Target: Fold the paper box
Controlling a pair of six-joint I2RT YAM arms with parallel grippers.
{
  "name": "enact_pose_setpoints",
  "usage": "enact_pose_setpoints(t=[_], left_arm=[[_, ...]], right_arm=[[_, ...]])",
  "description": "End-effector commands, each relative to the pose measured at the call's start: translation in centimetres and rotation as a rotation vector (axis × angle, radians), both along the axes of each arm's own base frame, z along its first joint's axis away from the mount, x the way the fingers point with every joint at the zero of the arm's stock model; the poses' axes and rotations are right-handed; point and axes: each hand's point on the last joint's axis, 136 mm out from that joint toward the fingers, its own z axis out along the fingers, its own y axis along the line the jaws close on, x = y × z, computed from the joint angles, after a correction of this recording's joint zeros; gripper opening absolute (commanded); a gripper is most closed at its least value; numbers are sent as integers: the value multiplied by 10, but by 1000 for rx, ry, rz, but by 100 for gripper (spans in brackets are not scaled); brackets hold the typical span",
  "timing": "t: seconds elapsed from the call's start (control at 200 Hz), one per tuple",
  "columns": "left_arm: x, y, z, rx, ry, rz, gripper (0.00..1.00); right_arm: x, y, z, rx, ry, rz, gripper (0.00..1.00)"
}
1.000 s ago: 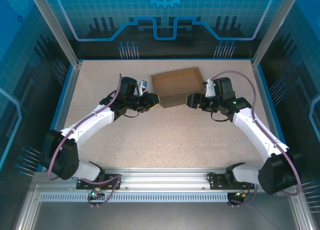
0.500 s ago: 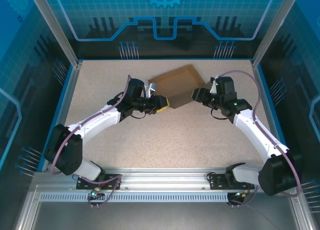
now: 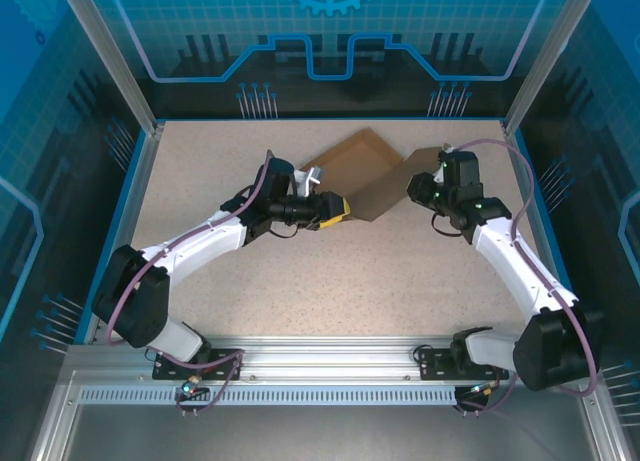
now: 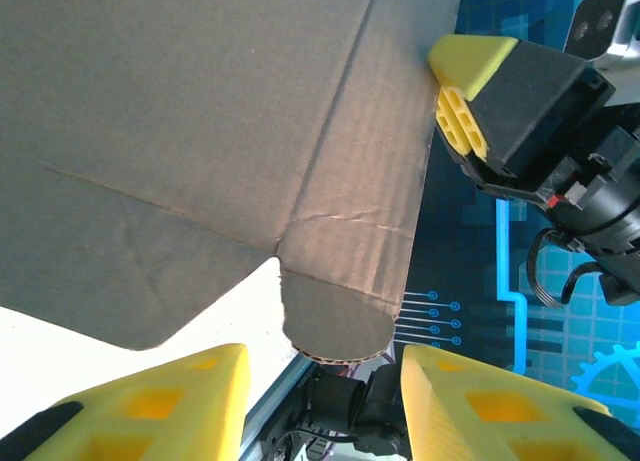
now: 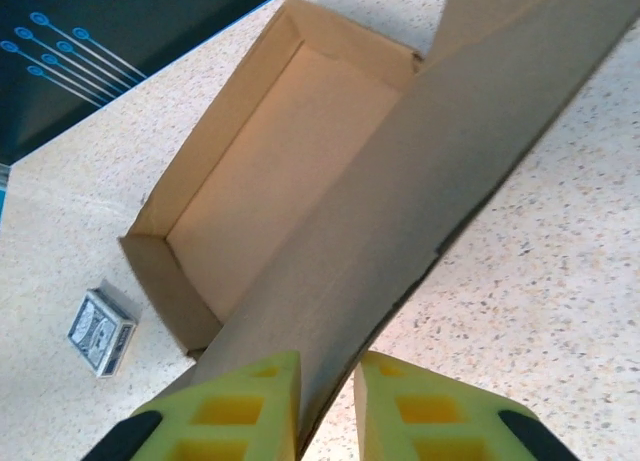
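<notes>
The paper box (image 3: 357, 163) is a brown cardboard tray lying turned at the back middle of the table, with its long lid flap (image 3: 385, 193) standing out toward the right. My right gripper (image 3: 414, 187) has that flap (image 5: 430, 181) between its yellow fingers, and the jaws stand close on it (image 5: 328, 363). The open tray (image 5: 270, 171) lies beyond. My left gripper (image 3: 337, 209) is at the box's front left corner. In the left wrist view it is open (image 4: 322, 353), with a rounded cardboard tab (image 4: 335, 316) just above the gap and touching neither finger.
A small black-and-white printed card pack (image 5: 100, 332) lies on the speckled table (image 3: 330, 281) just off the tray's left end. Blue walls (image 3: 120, 201) and metal posts close in the table. The right gripper's yellow fingertip (image 4: 468, 76) is next to the flap's edge.
The box has turned and shifted toward the back right. My left gripper moved right along it and opened. My right gripper moved back and closed on the lid flap.
</notes>
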Motion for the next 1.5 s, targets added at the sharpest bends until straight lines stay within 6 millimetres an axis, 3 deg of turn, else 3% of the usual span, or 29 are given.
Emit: enact_pose_setpoints(t=[0.0, 0.165, 0.295, 0.445, 0.655, 0.795, 0.951, 1.176, 1.491], left_arm=[[-5, -6, 16, -20, -59, -53, 49], [-4, 5, 23, 44, -131, -53, 53], [10, 34, 22, 137, -191, 33, 54], [35, 92, 3, 310, -219, 196, 57], [62, 195, -39, 659, -210, 486, 72], [72, 233, -72, 793, -141, 565, 78], [90, 242, -108, 795, -29, 564, 79], [114, 233, -146, 751, 72, 535, 79], [138, 226, -164, 756, 83, 501, 80]], right_arm=[[8, -12, 14, -21, -32, -16, 17], [11, -25, 23, -15, -34, -8, 12], [14, -30, 28, 2, -20, 37, 11], [21, -29, 29, 27, 11, 109, 10], [31, -24, 29, 40, 9, 147, 10], [35, -23, 32, 41, -7, 160, 10], [38, -22, 35, 37, -18, 170, 10], [40, -21, 39, 34, -26, 180, 10], [42, -19, 34, 43, -21, 187, 10]])
